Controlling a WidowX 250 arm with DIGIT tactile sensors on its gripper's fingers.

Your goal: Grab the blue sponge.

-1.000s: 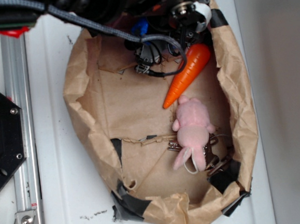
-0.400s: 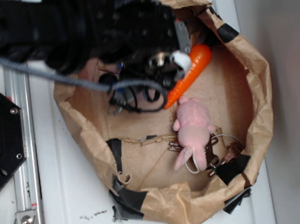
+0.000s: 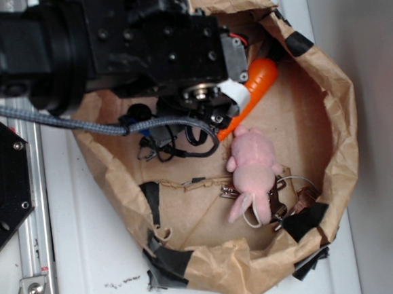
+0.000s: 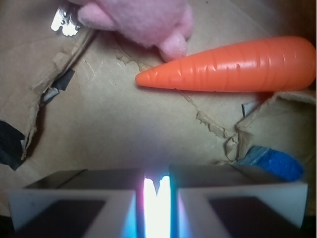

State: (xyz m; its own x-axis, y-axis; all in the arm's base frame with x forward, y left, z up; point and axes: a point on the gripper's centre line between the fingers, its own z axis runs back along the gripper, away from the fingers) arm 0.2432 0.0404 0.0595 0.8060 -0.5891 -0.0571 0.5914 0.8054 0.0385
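Note:
The blue sponge (image 4: 271,163) shows only as a deep blue corner at the lower right of the wrist view, tucked under a torn paper flap. My gripper (image 4: 157,176) hangs above the brown paper floor, left of the sponge and apart from it. Its jaws stand almost together with a thin bright slit and nothing between them. In the exterior view the black arm and gripper (image 3: 208,93) cover the bag's upper left, and the sponge is hidden beneath them.
An orange toy carrot (image 4: 233,64) lies beyond the gripper, with a pink plush bunny (image 3: 252,166) next to its tip. All sit inside a crumpled brown paper bag (image 3: 336,143) with raised walls. Metal clips (image 3: 283,205) lie by the bunny. A metal rail (image 3: 27,201) runs along the left.
The arm has swung in from the top and now covers the bag's upper left, over the spot where blue showed. The bag's walls have shifted outward to the right.

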